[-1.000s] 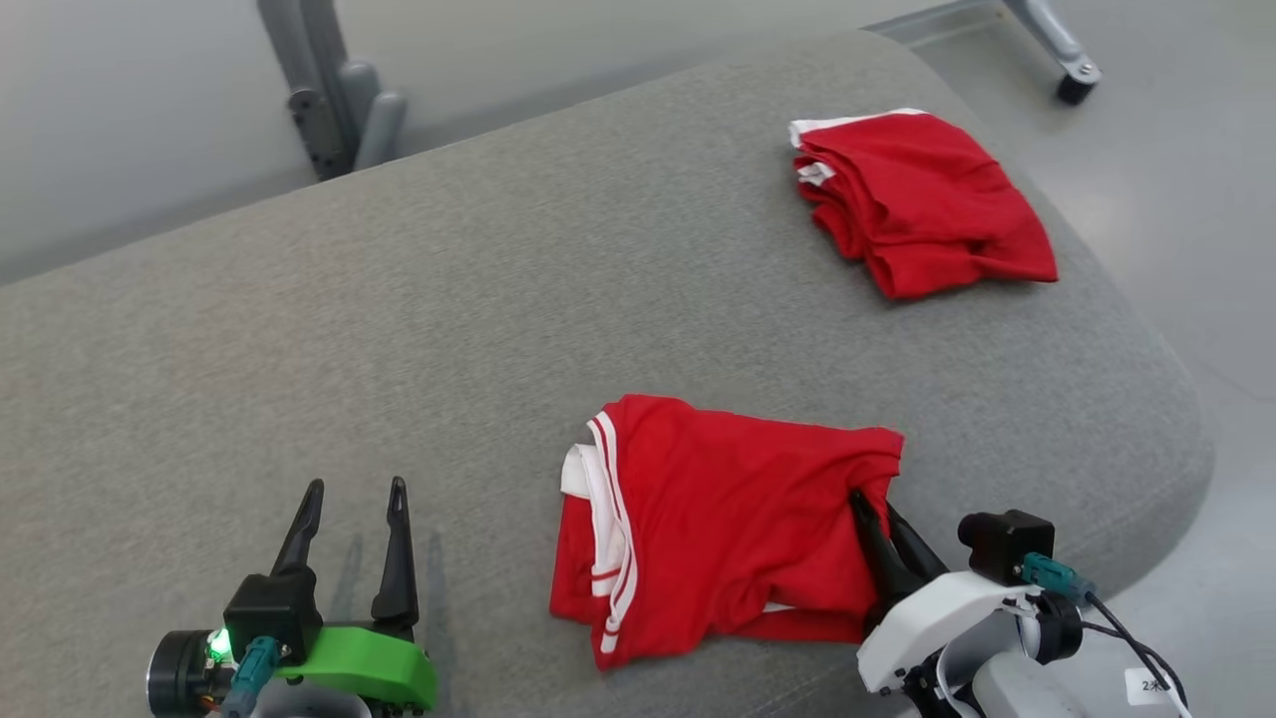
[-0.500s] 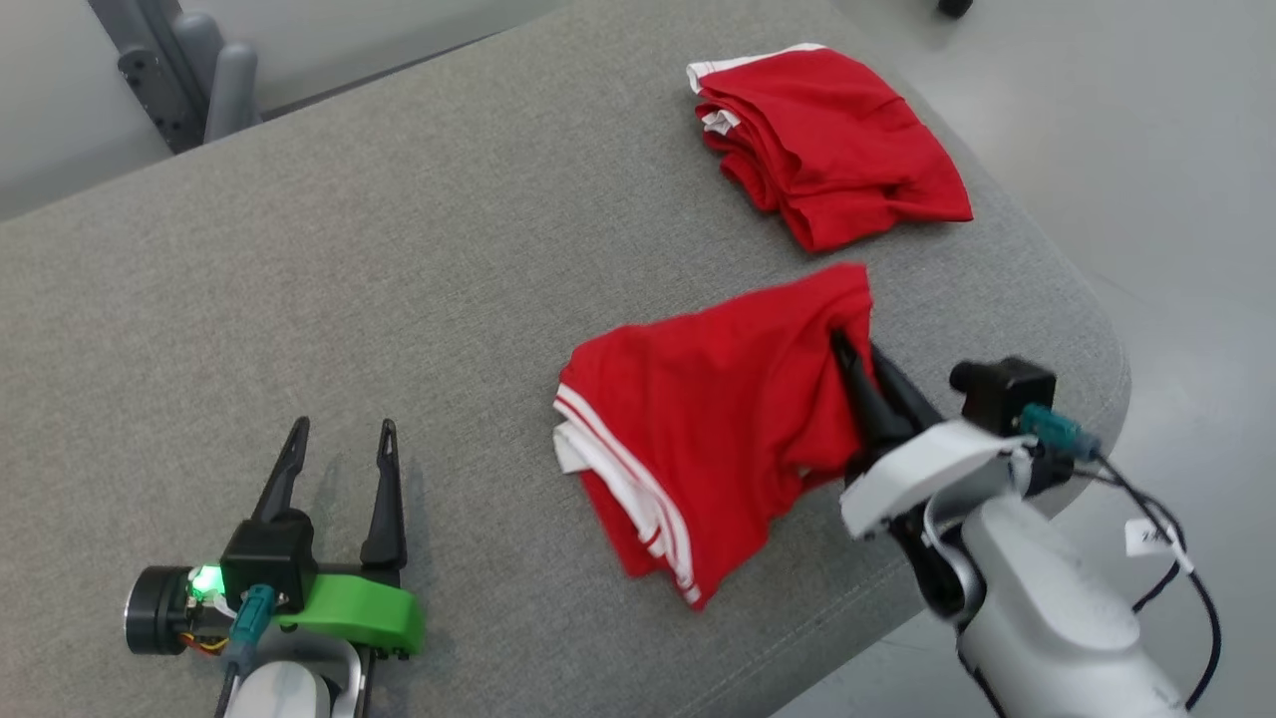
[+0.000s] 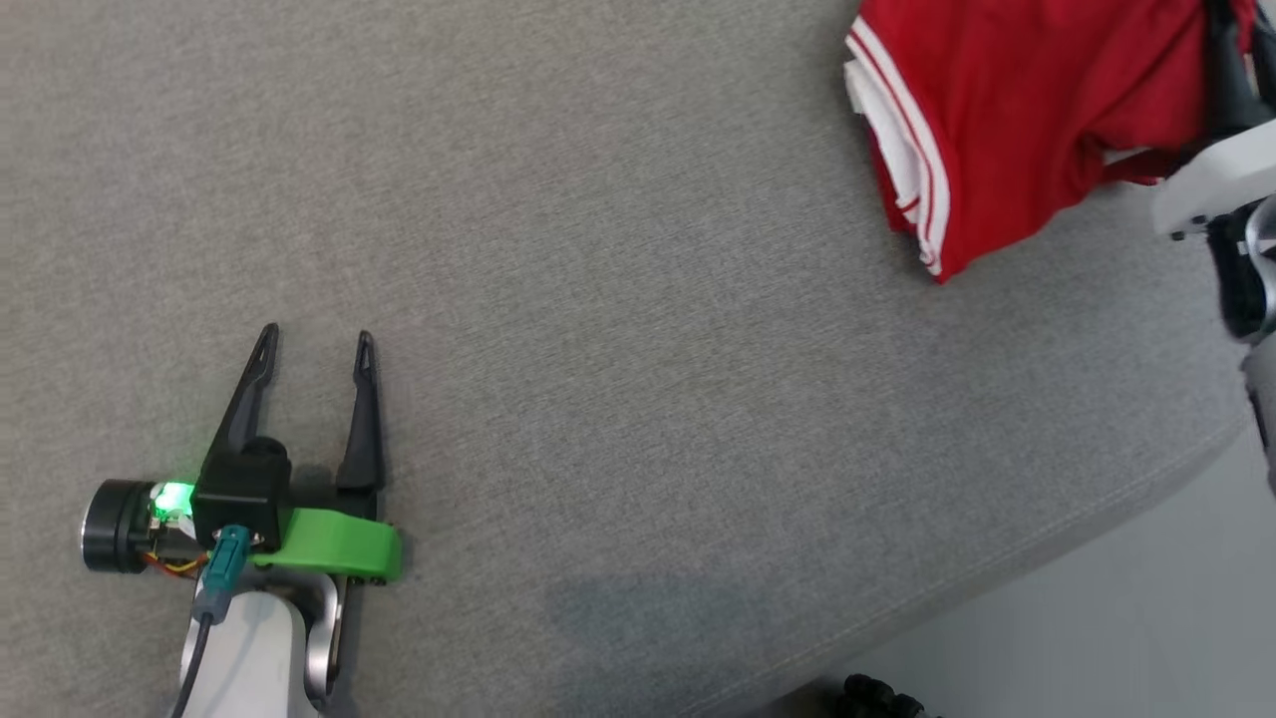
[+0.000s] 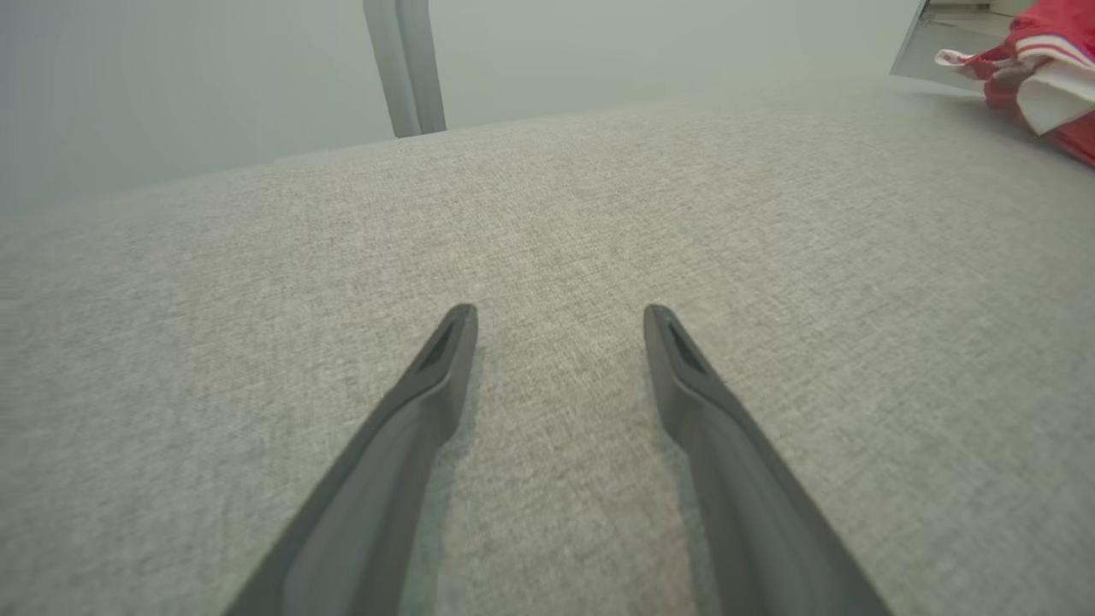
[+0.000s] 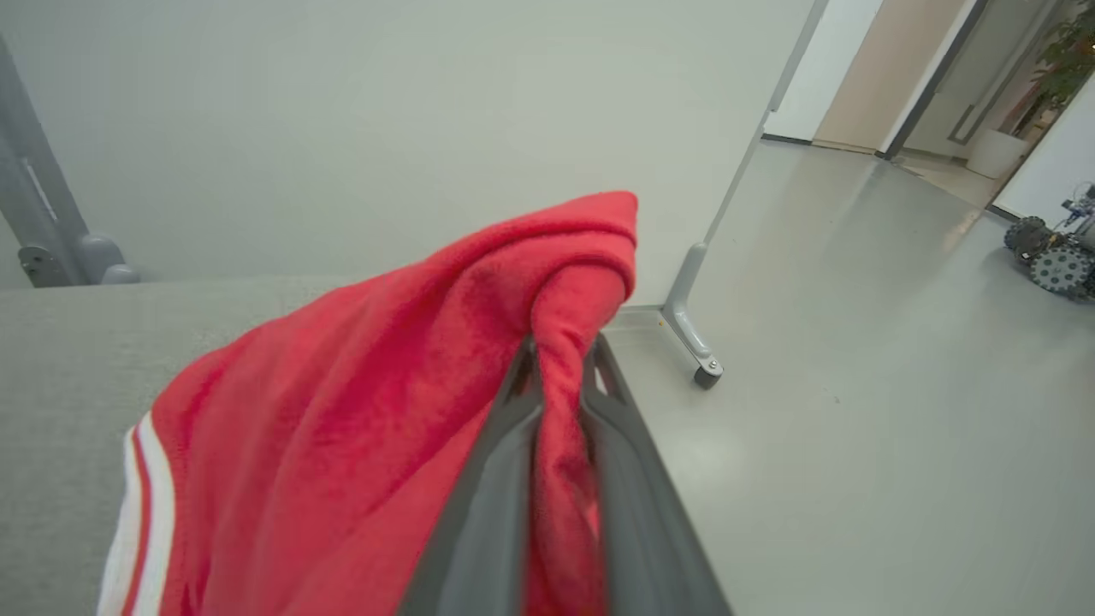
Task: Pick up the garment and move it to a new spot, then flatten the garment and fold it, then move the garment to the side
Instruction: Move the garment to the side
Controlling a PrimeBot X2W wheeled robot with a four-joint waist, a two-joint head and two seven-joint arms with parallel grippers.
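Note:
The red garment [image 3: 1027, 110] with white stripes along one edge lies bunched at the top right of the head view, partly lifted off the grey cushion [image 3: 618, 299]. My right gripper [image 5: 560, 351] is shut on a fold of the garment [image 5: 359, 428], which drapes over and between its fingers. Its white wrist [image 3: 1216, 179] shows at the right edge of the head view. My left gripper [image 3: 316, 334] rests open low over the cushion at the lower left, far from the cloth. Between its fingers [image 4: 560, 312] there is nothing, and the garment's edge [image 4: 1048, 77] shows far off to the right.
The cushion's front edge [image 3: 997, 588] runs diagonally across the lower right, with pale floor [image 3: 1126, 648] beyond it. A grey frame leg with a caster [image 5: 697, 342] stands on the floor past the cushion. A grey post [image 4: 406, 68] rises behind the cushion.
The head camera has swung down and left, so the whole picture shifted. My right gripper has raised the garment's corner and dragged it toward the cushion's far right. The left gripper has moved down.

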